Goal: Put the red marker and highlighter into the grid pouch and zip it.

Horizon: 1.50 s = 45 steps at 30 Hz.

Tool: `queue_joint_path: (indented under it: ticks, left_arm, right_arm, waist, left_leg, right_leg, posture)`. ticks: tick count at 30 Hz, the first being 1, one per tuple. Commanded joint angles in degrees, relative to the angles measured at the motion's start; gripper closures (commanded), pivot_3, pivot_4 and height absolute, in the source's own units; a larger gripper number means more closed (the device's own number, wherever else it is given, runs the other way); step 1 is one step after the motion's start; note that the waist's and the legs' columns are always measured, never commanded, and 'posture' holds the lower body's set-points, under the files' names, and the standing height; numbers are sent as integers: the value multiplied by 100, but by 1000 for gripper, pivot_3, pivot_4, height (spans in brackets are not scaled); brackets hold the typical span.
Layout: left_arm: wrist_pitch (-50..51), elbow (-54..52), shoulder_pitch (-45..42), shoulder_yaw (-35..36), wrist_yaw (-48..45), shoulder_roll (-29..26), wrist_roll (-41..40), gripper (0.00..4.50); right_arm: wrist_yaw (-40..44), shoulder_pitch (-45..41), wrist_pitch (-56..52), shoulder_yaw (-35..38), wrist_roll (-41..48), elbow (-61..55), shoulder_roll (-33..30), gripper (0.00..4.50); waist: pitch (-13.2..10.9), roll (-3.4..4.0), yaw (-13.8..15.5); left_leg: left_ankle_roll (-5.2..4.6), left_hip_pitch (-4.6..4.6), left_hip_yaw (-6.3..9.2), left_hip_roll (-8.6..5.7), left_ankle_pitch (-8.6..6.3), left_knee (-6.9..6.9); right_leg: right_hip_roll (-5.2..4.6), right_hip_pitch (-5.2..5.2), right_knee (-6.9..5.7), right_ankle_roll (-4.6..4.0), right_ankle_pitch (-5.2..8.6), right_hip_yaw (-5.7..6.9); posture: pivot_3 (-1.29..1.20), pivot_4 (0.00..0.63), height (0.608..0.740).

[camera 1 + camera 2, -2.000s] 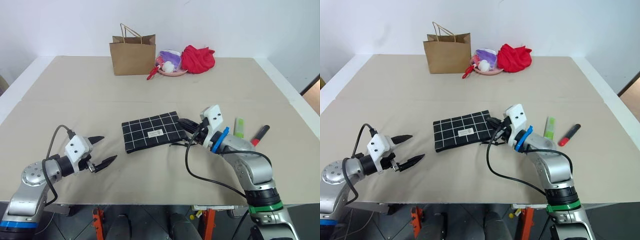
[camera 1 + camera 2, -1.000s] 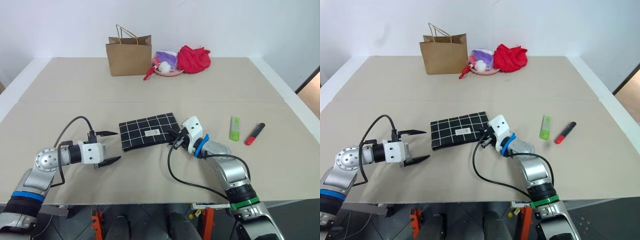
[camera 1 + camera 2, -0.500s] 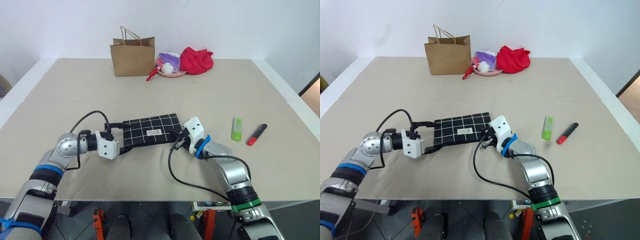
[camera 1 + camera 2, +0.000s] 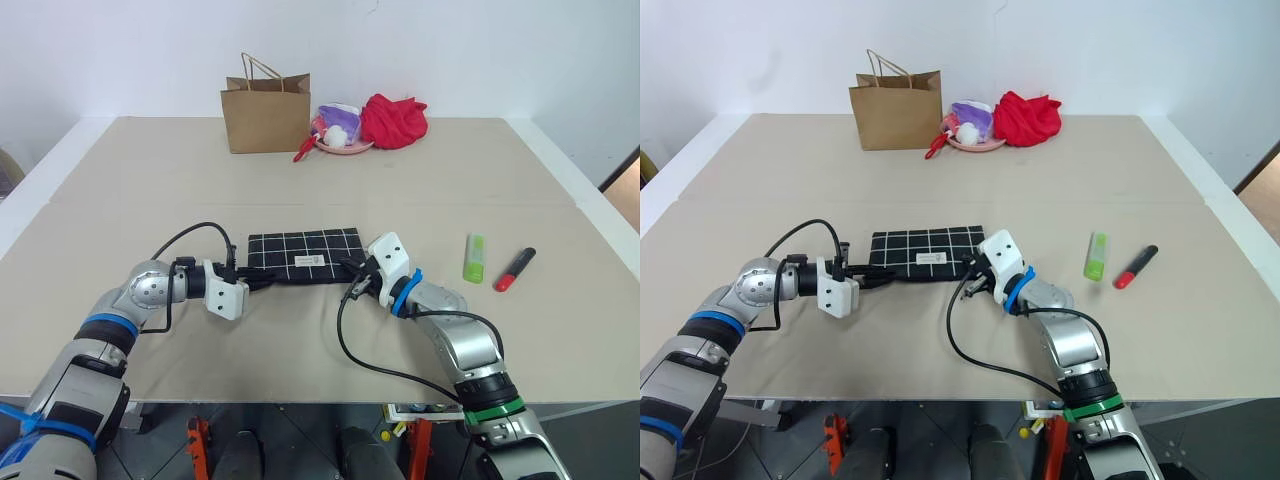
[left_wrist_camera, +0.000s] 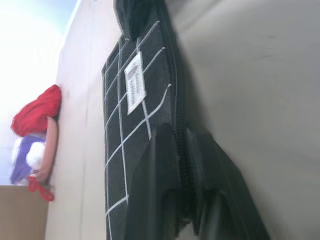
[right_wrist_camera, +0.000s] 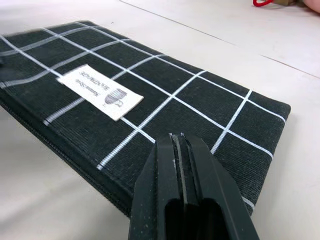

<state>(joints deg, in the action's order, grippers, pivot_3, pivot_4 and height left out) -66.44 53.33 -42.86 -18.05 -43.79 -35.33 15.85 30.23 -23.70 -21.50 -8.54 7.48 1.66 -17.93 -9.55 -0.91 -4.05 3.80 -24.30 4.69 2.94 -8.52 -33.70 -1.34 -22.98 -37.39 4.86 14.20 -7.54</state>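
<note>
In the head view my left gripper (image 4: pixel 258 282) is clamped on the pouch's (image 4: pixel 305 255) 9 o'clock end, my right gripper (image 4: pixel 352 271) clenched at its 3 o'clock end. Highlighter (image 4: pixel 473 258) and marker (image 4: pixel 515 268) lie farther toward 3 o'clock. The left wrist view shows my fingers (image 5: pixel 160 175) pinching the zipper edge. The right wrist view shows fingers (image 6: pixel 162 170) pressed together over the pouch's corner.

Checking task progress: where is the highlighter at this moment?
In the left eye view, the highlighter lies on the table's right side, between the right tool and the red marker, outside the grid pouch.

zipper pull hidden behind fingers (image 6: pixel 176 165)
</note>
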Motion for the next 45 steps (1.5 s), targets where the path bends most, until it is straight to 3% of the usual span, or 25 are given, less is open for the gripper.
queue_joint_path:
  ticks: [1,6,10,13,14,16,22,29,34,45]
  left_arm:
    - [-37,188,-48,-108,39,-19,113,4471]
    - [386,-19,15,0,-632,83,-775,4471]
    - [2360,-1476,498,127,-1983,148,-2402,4471]
    - [3749,-2565,809,246,-2273,74,-2954,4471]
    - [4104,-2836,883,301,-2275,58,-3047,4500]
    - [4753,-3328,1006,426,-2238,66,-3246,4500]
    - [5689,-3989,1084,756,-1927,194,-3302,4500]
    - [5959,-4368,1163,818,-1902,279,-3151,4500]
    - [5986,-4414,1213,840,-1833,351,-3077,4500]
    - [6381,-4718,1280,936,-1622,459,-3088,4500]
  right_arm:
    - [56,-12,21,46,2,-265,-40,4500]
    - [57,-3,102,102,-5,-319,-60,4500]
    - [44,-64,1,327,183,-711,-109,4500]
    - [178,-33,-507,709,660,-1382,-283,4500]
    - [201,-9,-670,801,773,-1561,-349,3851]
    - [359,188,-1049,1116,1112,-2043,-661,3155]
    - [325,996,-1908,1695,1627,-3035,-1304,58]
    - [28,1545,-1799,1600,1650,-3252,-1088,58]
    - [-529,1458,-1766,1582,1543,-2914,-561,58]
    - [-674,1414,-1817,1540,1595,-2701,-446,58]
  waist:
    - [0,0,0]
    - [-1,1,-3]
    - [-4,3,-23]
    - [-9,3,-23]
    - [-10,2,-20]
    - [-10,2,-12]
    - [-10,1,-13]
    - [-11,-1,-45]
    - [-12,-3,-41]
    - [-12,-3,-32]
  left_leg:
    - [0,0,0,0,0,0]
    - [0,0,0,0,0,0]
    - [1,-11,0,0,0,7]
    - [1,-39,4,1,0,11]
    - [0,-41,7,1,0,11]
    - [-2,-42,10,1,-2,12]
    - [-5,-36,11,1,-4,13]
    - [-2,-29,8,2,-1,7]
    - [-2,-28,9,2,0,7]
    - [-1,-31,8,1,0,10]
  right_leg:
    - [0,0,0,-1,0,0]
    - [0,-1,0,-7,3,0]
    - [-1,-12,0,0,4,-2]
    - [0,-41,-14,13,9,1]
    - [0,-42,-17,10,13,4]
    - [0,-40,-23,13,26,11]
    - [-2,-34,-24,7,40,18]
    - [-1,-33,-25,-18,37,16]
    - [-1,-30,-25,-21,36,16]
    - [-1,-31,-24,-3,31,15]
  posture:
    - [0,150,740]
    - [0,150,740]
    - [0,150,740]
    - [0,150,740]
    - [0,150,740]
    - [0,150,740]
    - [0,150,740]
    - [0,150,740]
    - [0,150,740]
    - [0,150,740]
